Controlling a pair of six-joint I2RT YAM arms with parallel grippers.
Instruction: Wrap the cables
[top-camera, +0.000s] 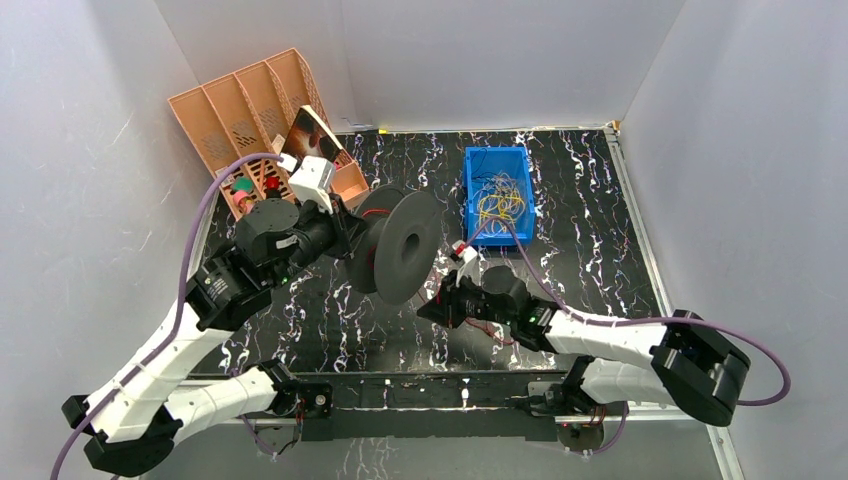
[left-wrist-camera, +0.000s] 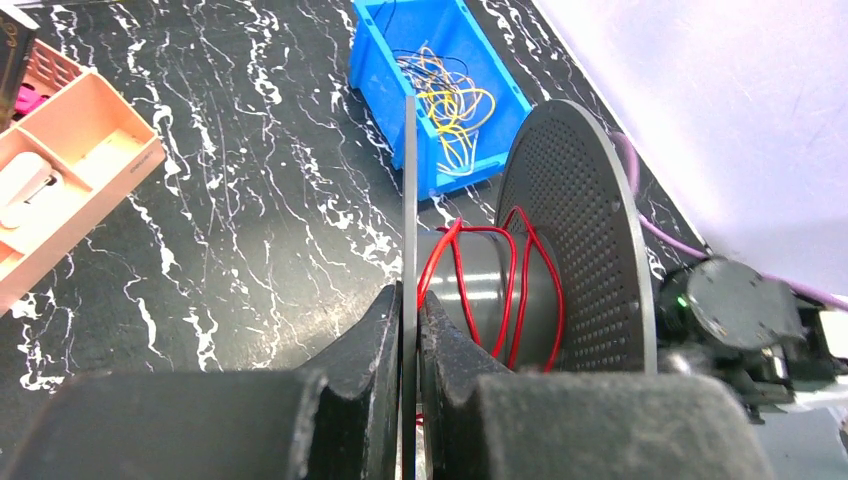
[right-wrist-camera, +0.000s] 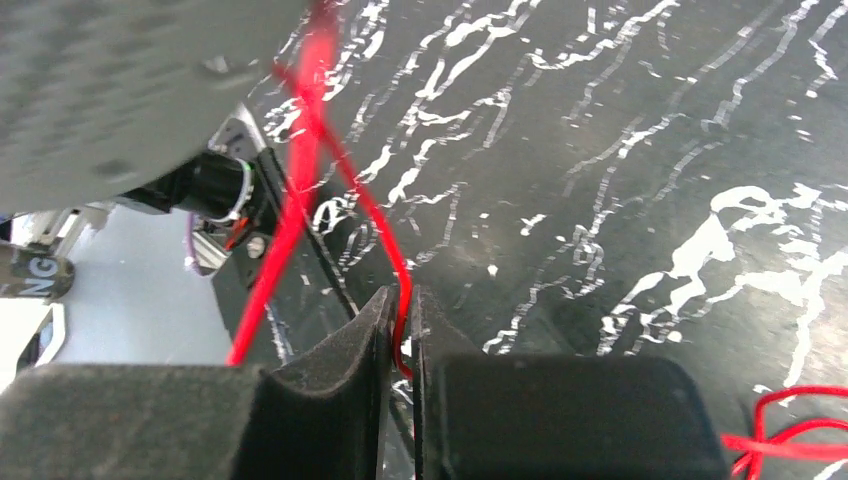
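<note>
Left fingers (left-wrist-camera: 408, 330) clamped on spool (left-wrist-camera: 575, 240) flange for steadiness, right fingers (right-wrist-camera: 398, 330) nearly closed around cable (right-wrist-camera: 300, 180), guiding winding.

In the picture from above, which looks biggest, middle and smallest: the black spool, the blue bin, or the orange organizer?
Largest to smallest as they look from above:
1. orange organizer
2. black spool, though it is held up nearer the camera, so this spot is unsure
3. blue bin

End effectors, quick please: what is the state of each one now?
Left end effector: closed on one flange of the black spool.
Right end effector: nearly closed, red cable between its fingers; grip cannot be told.
</note>
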